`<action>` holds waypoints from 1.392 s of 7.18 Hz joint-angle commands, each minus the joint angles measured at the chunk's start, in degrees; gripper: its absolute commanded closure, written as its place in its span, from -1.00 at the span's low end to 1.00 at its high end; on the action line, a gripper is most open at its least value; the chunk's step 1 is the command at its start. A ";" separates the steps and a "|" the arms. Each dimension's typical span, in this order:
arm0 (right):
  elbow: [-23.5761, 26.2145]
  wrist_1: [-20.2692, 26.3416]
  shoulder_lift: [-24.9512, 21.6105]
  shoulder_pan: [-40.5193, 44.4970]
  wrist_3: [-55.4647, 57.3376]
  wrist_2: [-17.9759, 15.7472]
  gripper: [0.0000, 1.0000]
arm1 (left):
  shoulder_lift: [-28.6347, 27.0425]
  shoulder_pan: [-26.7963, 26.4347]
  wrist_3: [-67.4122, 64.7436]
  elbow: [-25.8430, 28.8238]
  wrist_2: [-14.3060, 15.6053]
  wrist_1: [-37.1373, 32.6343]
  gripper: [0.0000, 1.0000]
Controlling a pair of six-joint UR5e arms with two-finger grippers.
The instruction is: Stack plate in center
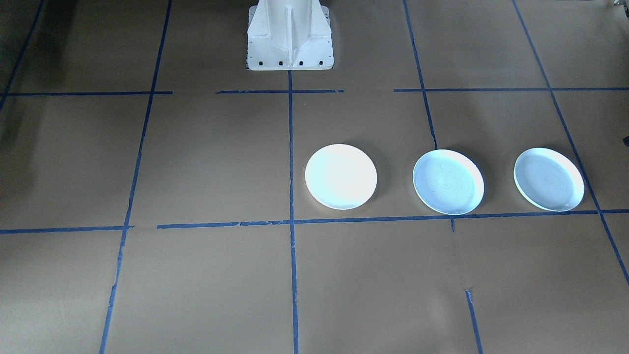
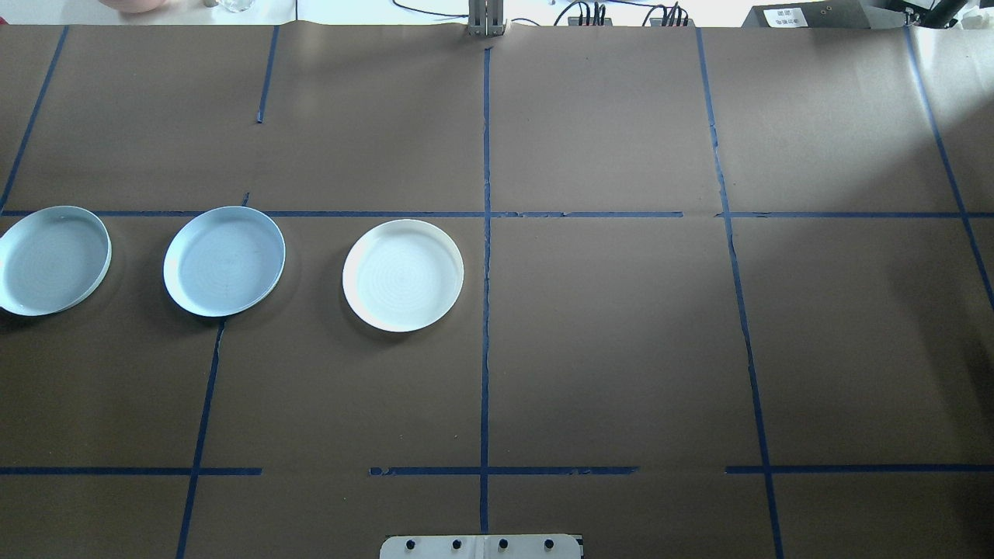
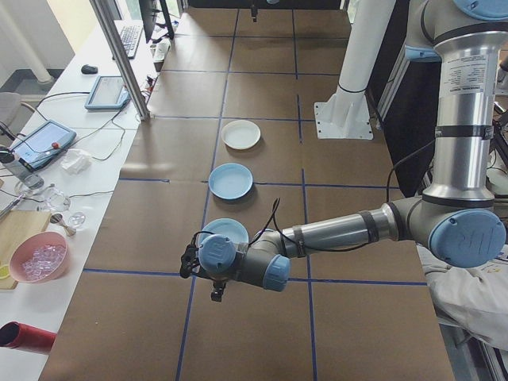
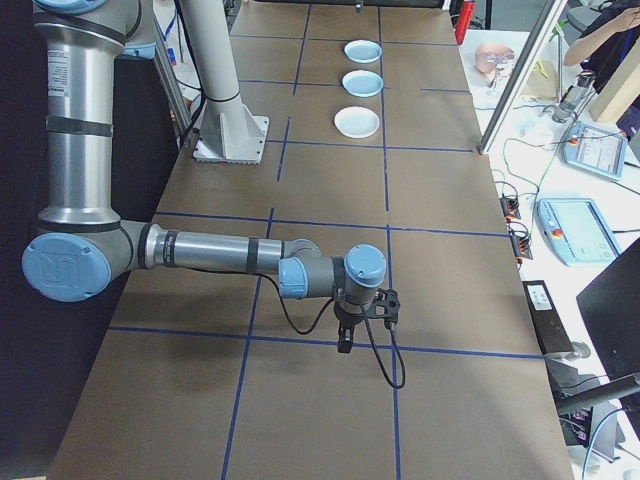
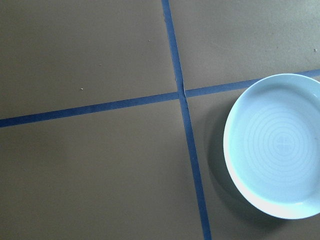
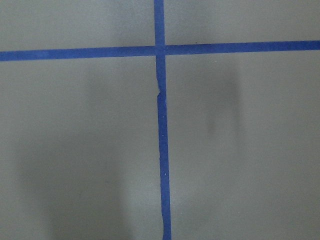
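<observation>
1. Both of my tools show only in the side views: my left tool (image 3: 216, 292) hangs over the counter (image 2: 621, 349) just beside the nearest plate, my right tool (image 4: 346, 340) hangs over bare paper well apart from all the plates. I cannot tell whether either is released or clenched; neither seems to be grasping anything.
2. Three plates lie in a row on my left half. The center plate (image 2: 224, 261), pale blue-grey with faint rings and a white rim, sits between the outer blue-grey plate (image 2: 51, 260) and the plain white plate (image 2: 403, 275), apart from both.
3. My left wrist view shows one ringed plate at its right edge, beside a crossing of blue tape lines (image 5: 181, 95); I judge it to be the outer one.
4. Nothing is stacked yet. To do this well, I judge I should take a side plate by its raised rim, lift it level, center it over the middle plate's rim, and lower it gently so it nests without sliding.
5. I can read no brand, label or writing on the plates.
</observation>
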 commanded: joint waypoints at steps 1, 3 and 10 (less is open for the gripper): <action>0.00 0.00 -0.01 0.00 0.00 0.00 -1.00 | -0.89 4.40 -9.97 1.65 -0.52 -5.92 -1.00; 0.00 0.00 -0.01 0.00 0.00 0.00 -1.00 | -5.01 7.48 -9.93 8.05 0.18 -10.06 -1.00; 0.00 0.00 -0.01 0.00 0.00 0.00 -1.00 | -7.75 11.27 -10.63 16.86 1.15 -18.88 -0.96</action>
